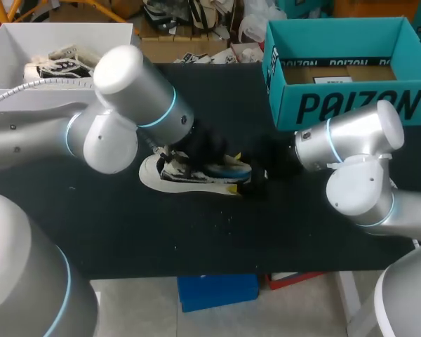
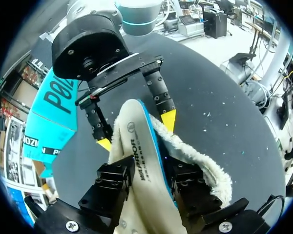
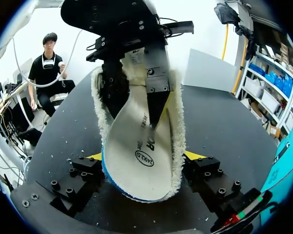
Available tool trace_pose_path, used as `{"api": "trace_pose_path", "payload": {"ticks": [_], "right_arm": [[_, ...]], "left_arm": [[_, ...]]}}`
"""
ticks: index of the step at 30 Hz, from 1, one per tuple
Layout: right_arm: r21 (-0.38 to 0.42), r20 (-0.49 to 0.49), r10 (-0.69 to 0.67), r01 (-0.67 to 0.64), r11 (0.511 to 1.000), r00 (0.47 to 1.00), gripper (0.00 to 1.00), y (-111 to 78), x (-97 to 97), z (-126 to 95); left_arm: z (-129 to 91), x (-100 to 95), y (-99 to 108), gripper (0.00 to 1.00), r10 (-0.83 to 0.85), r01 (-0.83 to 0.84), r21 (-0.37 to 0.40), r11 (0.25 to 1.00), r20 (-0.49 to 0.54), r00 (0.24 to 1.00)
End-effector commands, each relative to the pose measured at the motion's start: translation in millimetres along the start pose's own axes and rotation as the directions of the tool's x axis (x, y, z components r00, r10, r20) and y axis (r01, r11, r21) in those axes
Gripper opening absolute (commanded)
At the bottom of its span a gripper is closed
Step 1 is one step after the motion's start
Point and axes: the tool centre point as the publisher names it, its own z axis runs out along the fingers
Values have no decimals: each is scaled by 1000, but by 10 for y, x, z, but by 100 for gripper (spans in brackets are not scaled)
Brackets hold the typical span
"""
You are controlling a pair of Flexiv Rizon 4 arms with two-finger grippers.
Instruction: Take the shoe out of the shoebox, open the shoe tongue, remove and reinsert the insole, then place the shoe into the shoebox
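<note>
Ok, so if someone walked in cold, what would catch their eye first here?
The blue-edged insole fills both wrist views, clamped in the left gripper and stretching to the right gripper. In the head view, both arms meet mid-table over the black-and-white shoe. The open teal shoebox stands at the black table's far right corner.

Left claw (image 1: 189, 158) and right claw (image 1: 247, 179) hemmed the shoe (image 1: 161, 179) from both sides; bare tabletop (image 1: 196, 232) lay open in front of it.

Left end effector (image 2: 149, 183) and right end effector (image 3: 144, 157) meet, both gripping
</note>
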Motion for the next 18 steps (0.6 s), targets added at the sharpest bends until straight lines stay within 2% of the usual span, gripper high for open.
{"api": "trace_pose_path", "payload": {"ticks": [1,7,8,9,10,18], "right_arm": [[3,1,2,-2,1000,1000,0,-33,-10,12],[3,1,2,-2,1000,1000,0,-33,-10,12],[3,1,2,-2,1000,1000,0,-33,-10,12],[3,1,2,-2,1000,1000,0,-33,-10,12],[3,1,2,-2,1000,1000,0,-33,-10,12],[3,1,2,-2,1000,1000,0,-33,-10,12]], "left_arm": [[92,-86,-33,37,11,-11,21,1000,6,1000],[82,-151,-122,33,43,-43,21,999,19,999],[78,-157,-131,27,47,-47,24,999,19,999],[77,-163,-139,9,51,-51,26,998,21,998],[76,-167,-146,0,56,-57,36,998,20,998],[-130,-138,-200,0,101,-98,177,979,-4,995]]}}
